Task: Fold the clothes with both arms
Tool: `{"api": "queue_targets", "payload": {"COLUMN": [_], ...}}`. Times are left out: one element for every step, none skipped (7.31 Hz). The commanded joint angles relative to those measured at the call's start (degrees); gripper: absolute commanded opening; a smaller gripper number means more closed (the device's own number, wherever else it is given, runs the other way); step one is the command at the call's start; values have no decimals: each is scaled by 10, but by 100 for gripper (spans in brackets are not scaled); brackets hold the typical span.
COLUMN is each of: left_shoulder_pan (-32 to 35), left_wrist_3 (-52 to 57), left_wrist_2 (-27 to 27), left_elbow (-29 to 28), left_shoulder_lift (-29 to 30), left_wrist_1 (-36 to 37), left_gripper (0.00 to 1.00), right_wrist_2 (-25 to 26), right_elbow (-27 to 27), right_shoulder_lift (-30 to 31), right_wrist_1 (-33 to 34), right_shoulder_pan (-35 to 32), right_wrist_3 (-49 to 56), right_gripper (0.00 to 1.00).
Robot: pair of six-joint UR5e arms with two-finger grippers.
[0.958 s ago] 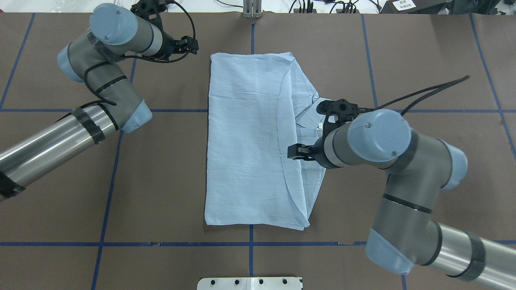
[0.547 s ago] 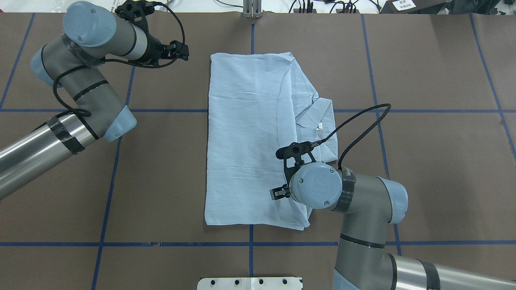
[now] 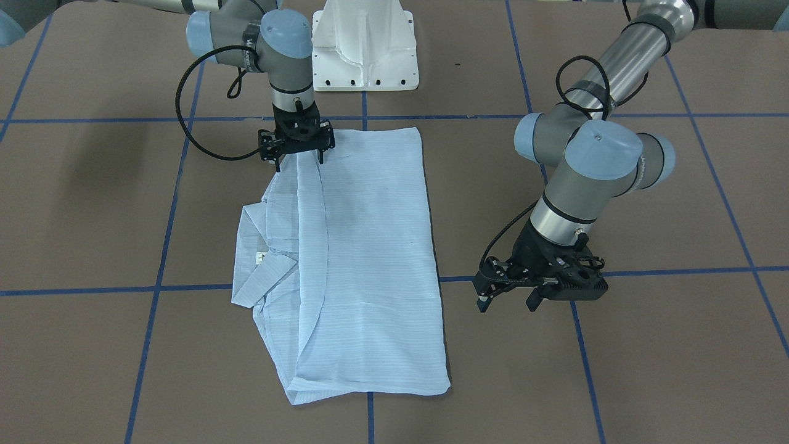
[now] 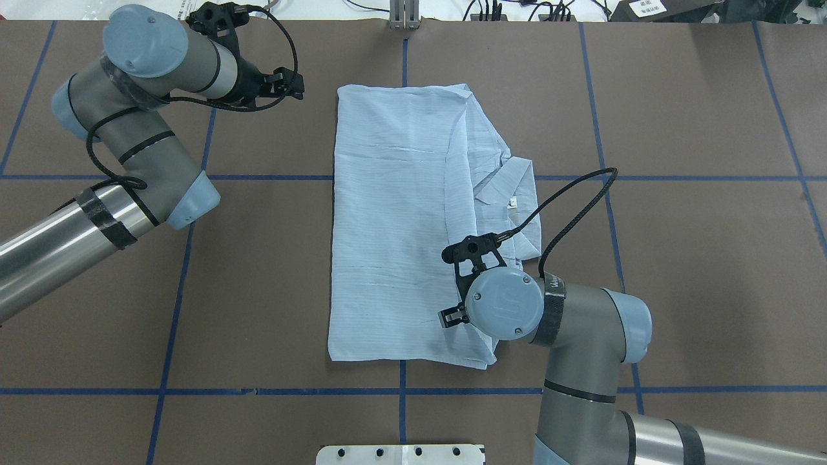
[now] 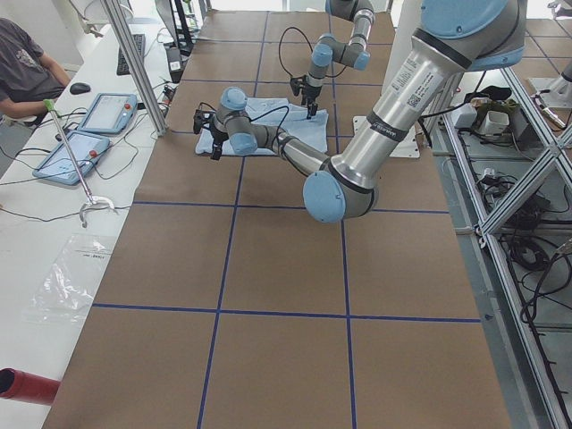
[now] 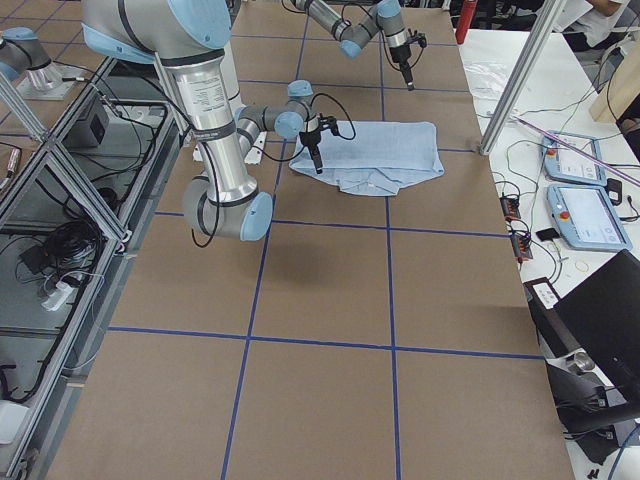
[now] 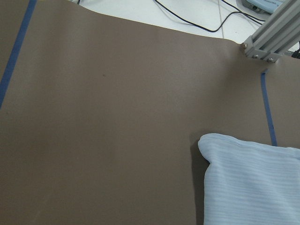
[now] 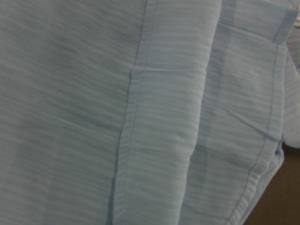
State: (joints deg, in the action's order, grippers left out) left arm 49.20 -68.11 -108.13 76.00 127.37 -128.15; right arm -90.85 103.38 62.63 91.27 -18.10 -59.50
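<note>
- Shirt [image 4: 394, 226] lies flat near the middle of the table [image 4: 258, 258], already brought into a long rectangle. One side panel is folded inward, and the collar [image 4: 510, 190] sticks out on my right-arm side.
- My right gripper [image 3: 299, 163] points straight down over the end of the shirt nearest my base, on the curved edge of the folded panel. Its fingers are spread and straddle that edge.
- I cannot settle from these views whether the tips touch the cloth or hang just above it. The right wrist view shows only striped fabric and a seam, very close.
- My left gripper [image 3: 506, 305] is also spread and holds nothing. It sits well above bare table, well apart from the shirt's far corner.
- Risk 1: closing here may catch only the top panel, or several layers at once, and a lift would then peel the fold open. Cause: thin fabric with stacked edges lying close together.
- Risk 2: a right-hand lift alone would drag the shirt askew. Cause: the left gripper is not on the cloth.
- Risk 3: the loose collar may bunch under the next fold.
</note>
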Motion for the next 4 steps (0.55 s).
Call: {"api": "queue_targets", "payload": {"left_shoulder_pan": [-2, -2, -4, -14], "left_wrist_3": [-3, -4, -11, -29], "left_wrist_2": [0, 0, -1, -1], "left_elbow": [0, 0, 1, 0], "left_shoulder_lift": [1, 1, 2, 3], "left_wrist_1": [1, -1, -1, -4], "left_gripper": [100, 100, 100, 100], "right_wrist_2": [-1, -6, -8, -7], "right_elbow": [2, 6, 13, 27], "right_shoulder_lift": [0, 0, 2, 21], "right_wrist_1": [25, 34, 51, 57], "right_shoulder_pan": [-4, -14, -27, -38], "right_wrist_3": [11, 18, 33, 55], "right_gripper": [100, 100, 100, 100]}}
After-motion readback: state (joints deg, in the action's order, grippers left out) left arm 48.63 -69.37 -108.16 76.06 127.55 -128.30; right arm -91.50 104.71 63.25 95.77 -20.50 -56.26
